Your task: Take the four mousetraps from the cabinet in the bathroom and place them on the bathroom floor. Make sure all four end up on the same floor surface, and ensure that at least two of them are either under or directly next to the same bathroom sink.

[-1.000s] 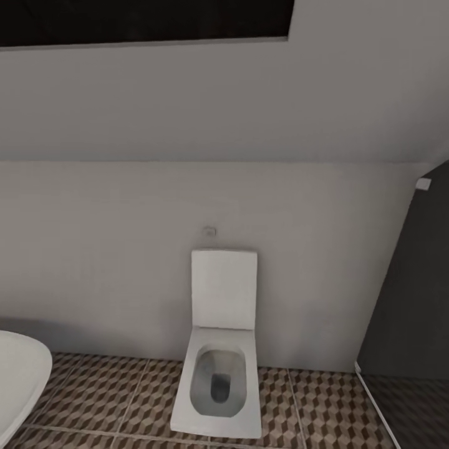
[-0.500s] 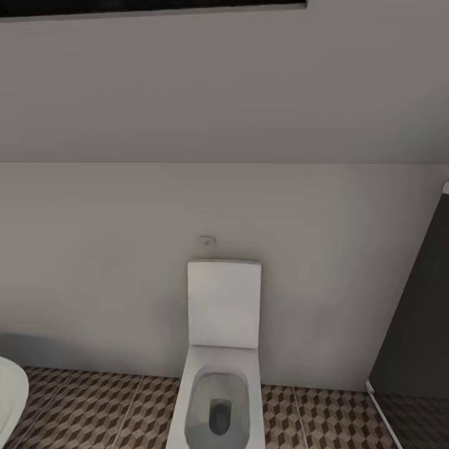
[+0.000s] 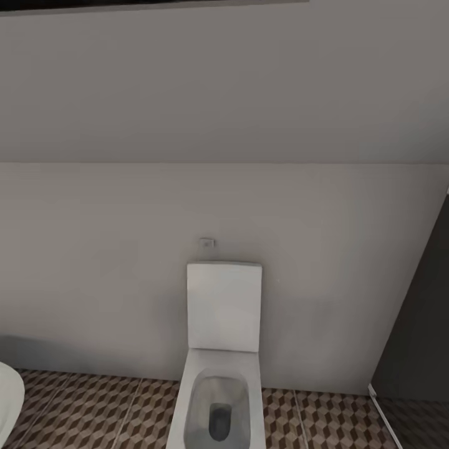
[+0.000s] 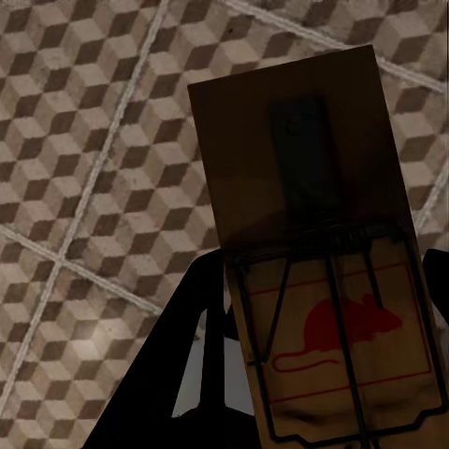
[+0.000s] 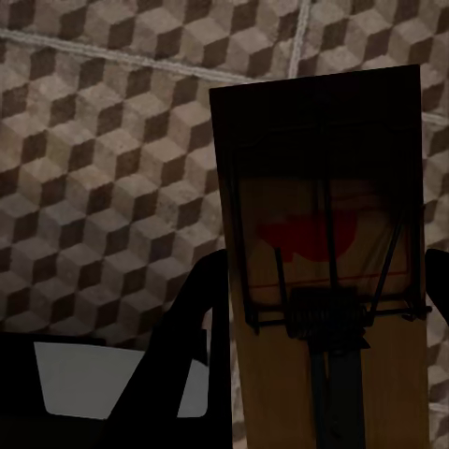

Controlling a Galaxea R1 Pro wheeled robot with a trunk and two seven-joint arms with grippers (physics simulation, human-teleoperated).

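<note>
With the left gripper [image 4: 323, 393] clamped on one mousetrap [image 4: 313, 234] and the right gripper [image 5: 323, 355] on another mousetrap [image 5: 323, 243], both above the bathroom floor [image 4: 84, 140], the robot facing the toilet [image 3: 221, 374] should probably turn toward the sink before lowering them flat.

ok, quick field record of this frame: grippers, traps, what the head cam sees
left gripper: shut on mousetrap, red mouse print up, above cube-pattern floor
right gripper: shut on second mousetrap, above the same tile pattern
head view: white toilet, lid up against the wall
far left edge: white rim, identity unclear
right: dark panel
</note>
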